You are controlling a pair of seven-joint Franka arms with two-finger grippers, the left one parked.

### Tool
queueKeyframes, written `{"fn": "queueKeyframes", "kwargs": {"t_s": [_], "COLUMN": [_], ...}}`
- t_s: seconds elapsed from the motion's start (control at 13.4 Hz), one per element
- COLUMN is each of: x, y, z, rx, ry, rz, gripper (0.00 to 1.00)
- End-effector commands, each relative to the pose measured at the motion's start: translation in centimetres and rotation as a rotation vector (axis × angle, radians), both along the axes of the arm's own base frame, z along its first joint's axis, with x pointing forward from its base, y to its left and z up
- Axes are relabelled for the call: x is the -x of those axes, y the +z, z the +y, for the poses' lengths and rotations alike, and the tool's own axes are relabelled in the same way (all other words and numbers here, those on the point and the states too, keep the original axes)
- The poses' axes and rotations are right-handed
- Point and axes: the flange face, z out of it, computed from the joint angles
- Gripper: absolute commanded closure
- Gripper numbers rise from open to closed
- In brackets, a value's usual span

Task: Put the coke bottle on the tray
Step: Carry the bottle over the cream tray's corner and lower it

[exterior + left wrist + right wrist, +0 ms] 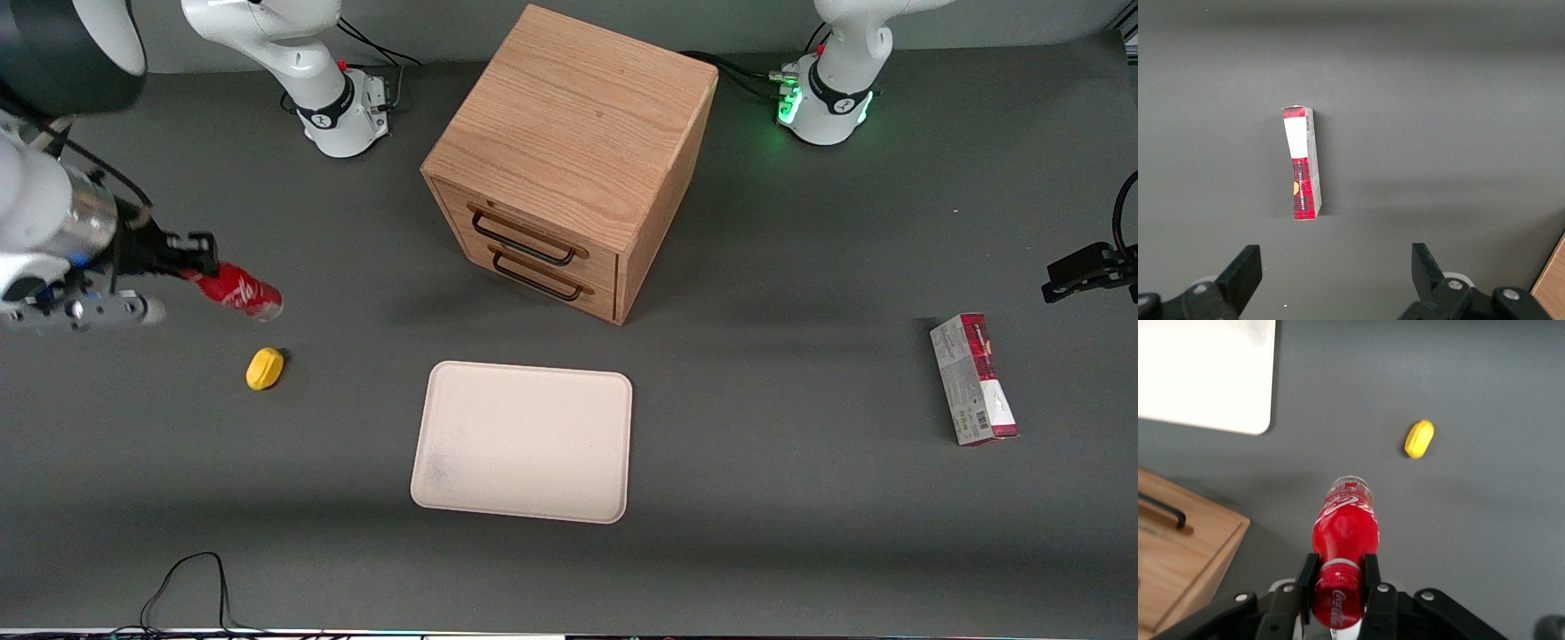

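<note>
My right gripper [191, 258] is shut on the coke bottle [238, 292], a small red plastic bottle, and holds it by its shiny red cap end, tilted, at the working arm's end of the table. In the right wrist view the black fingers [1307, 577] clamp the bottle [1345, 530] just below the cap, with the bottle's base pointing away from the gripper [1338, 577]. The cream-beige tray [524, 441] lies flat near the table's middle, in front of the drawer cabinet, and is bare. Its corner shows in the right wrist view [1205, 373].
A yellow lemon-like object [264, 368] lies on the table just nearer the front camera than the bottle. A wooden two-drawer cabinet [569, 156] stands farther from the camera than the tray. A red-and-grey carton box [973, 379] lies toward the parked arm's end.
</note>
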Motion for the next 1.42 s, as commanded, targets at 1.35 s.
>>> {"fn": "queueKeyframes", "kwargs": {"t_s": [1.35], "x": [-15.5], "y": [-21.2], "z": [17.9], "rx": [-0.055], "ry": [-0.283], "rz": [-0.169], "gripper": [1.00]}}
